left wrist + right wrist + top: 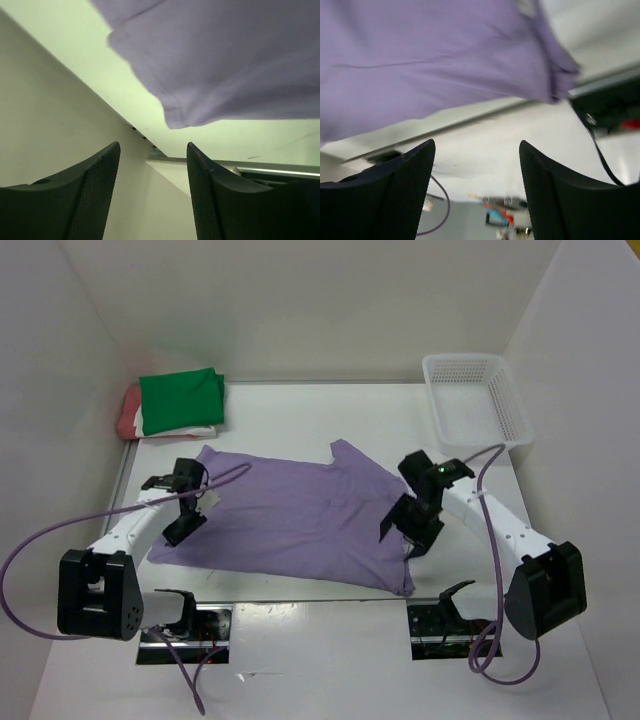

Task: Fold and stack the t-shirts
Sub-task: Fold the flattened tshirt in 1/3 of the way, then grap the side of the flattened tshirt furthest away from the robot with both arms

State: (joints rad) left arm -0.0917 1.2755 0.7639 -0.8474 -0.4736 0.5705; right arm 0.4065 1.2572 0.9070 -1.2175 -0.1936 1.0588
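As left hand and right hand gape, lavender shirt between them

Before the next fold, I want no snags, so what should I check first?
1. Left end effector open, nothing between its fingers: ok.
2. Right end effector open and empty: ok.
3. Lavender shirt spread out, ready to fold: ok.
4. Its near right corner fully on the table: cannot tell, it lies right at the edge.
5. Green shirt folded atop the cream-white shirt and salmon-red shirt, far left corner: ok.
6. Basket apart from the lavender shirt: ok.
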